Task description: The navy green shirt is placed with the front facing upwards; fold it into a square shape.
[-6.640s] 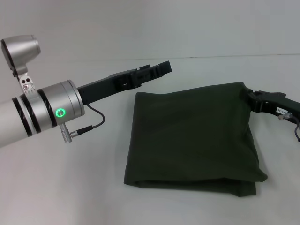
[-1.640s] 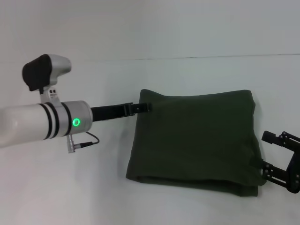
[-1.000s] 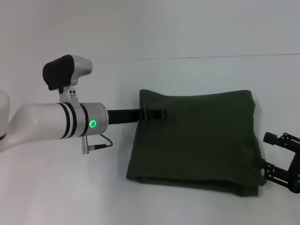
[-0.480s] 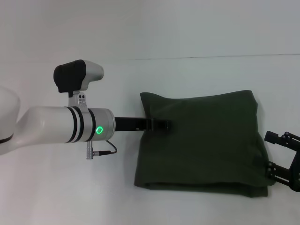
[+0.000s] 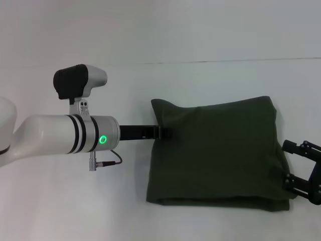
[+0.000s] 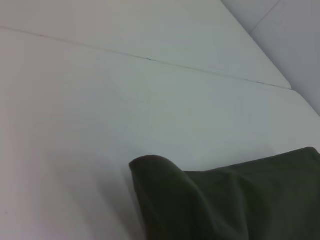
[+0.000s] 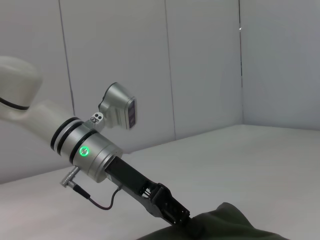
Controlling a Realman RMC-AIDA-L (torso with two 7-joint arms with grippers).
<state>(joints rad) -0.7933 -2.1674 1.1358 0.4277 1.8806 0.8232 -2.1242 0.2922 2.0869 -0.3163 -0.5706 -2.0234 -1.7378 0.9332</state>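
The navy green shirt (image 5: pixel 220 150) lies folded into a rough square on the white table, plain green side up, with no lettering showing. My left gripper (image 5: pixel 170 133) is low at the shirt's left edge, near the far corner, with its tip against the cloth and its fingers half open and closing. The right wrist view shows the same contact between left gripper (image 7: pixel 175 212) and shirt (image 7: pixel 225 225). My right gripper (image 5: pixel 287 163) stands open just off the shirt's right edge near the front corner, holding nothing. The left wrist view shows mostly white table, with the shirt's bulging corner (image 6: pixel 165 185) at the lower right.
A white table (image 5: pixel 75 201) runs all around the shirt, with a seam line (image 5: pixel 200 62) across the back. My left forearm with its green light (image 5: pixel 103 139) reaches in from the left, a cable hanging below it.
Over the last second my left gripper dropped down to the shirt's left edge and pushed that side inward, squaring it, then eased back slightly. The right gripper moved toward the front and opened.
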